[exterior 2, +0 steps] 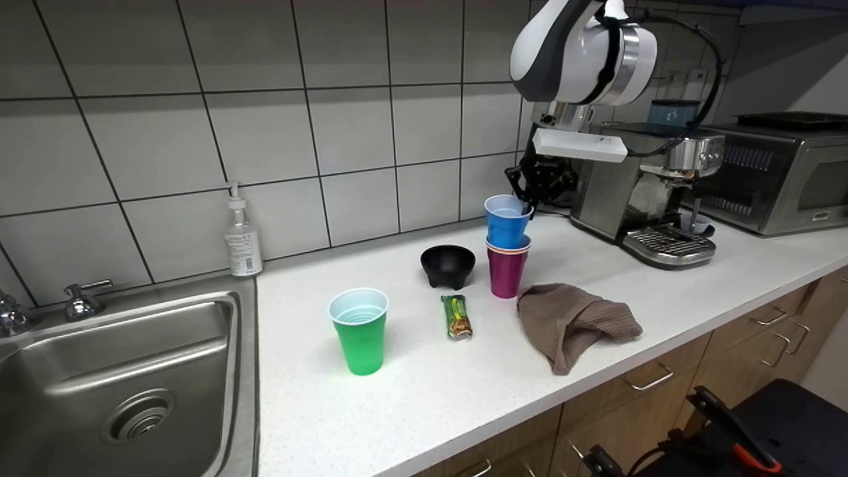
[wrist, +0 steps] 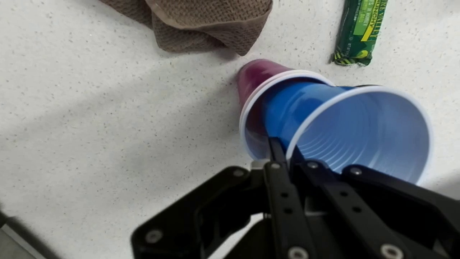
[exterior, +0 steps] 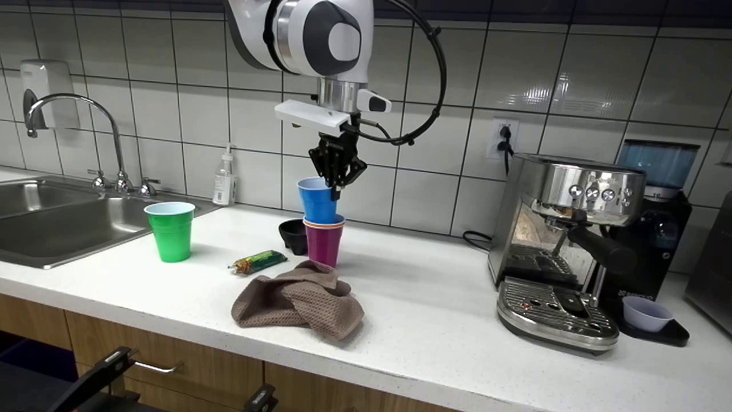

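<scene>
In the gripper, pinched by its wall, a blue cup.
The fingers, one inside the rim and one outside, sit nearly together, likely because the plastic is thin. Lower, a purple cup takes in the blue cup's base, probably steadying it; beyond are a towel, a wrapped bar and, farther off, a green cup.

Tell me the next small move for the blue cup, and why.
I'd probably ease the blue plastic cup straight down into the magenta plastic cup: its lower end sits within that cup's mouth, most of its wall stands above, and the pincer is clamped on its rim.
</scene>
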Controlling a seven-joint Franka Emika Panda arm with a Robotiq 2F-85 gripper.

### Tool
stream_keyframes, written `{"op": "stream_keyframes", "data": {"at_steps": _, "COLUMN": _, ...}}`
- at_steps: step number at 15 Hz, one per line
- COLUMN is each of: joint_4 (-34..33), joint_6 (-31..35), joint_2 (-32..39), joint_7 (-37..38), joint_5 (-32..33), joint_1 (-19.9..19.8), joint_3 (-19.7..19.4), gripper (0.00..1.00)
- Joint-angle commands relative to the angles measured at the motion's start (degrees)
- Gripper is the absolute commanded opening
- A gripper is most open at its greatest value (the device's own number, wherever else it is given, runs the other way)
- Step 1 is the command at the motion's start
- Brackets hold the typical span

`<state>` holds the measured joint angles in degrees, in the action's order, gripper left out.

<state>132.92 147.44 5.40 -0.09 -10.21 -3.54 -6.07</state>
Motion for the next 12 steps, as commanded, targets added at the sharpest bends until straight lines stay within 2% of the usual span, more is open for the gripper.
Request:
{"op": "stream_keyframes", "data": {"at_steps": 1, "joint_4": -1.46, "joint_6": -2.17, "joint_2": 0.95, "joint_7": -1.9, "joint_5": -1.53, "joint_1": -1.29, "joint_3": 0.67, "gripper": 0.01}}
{"op": "stream_keyframes", "data": {"at_steps": 12, "joint_4": -2.69, "joint_6": -1.94, "joint_2": 5.67, "joint_7": -1.73, "joint_5": -1.25, "joint_1": -2.71, "joint_3": 0.73, "gripper": 0.01}}
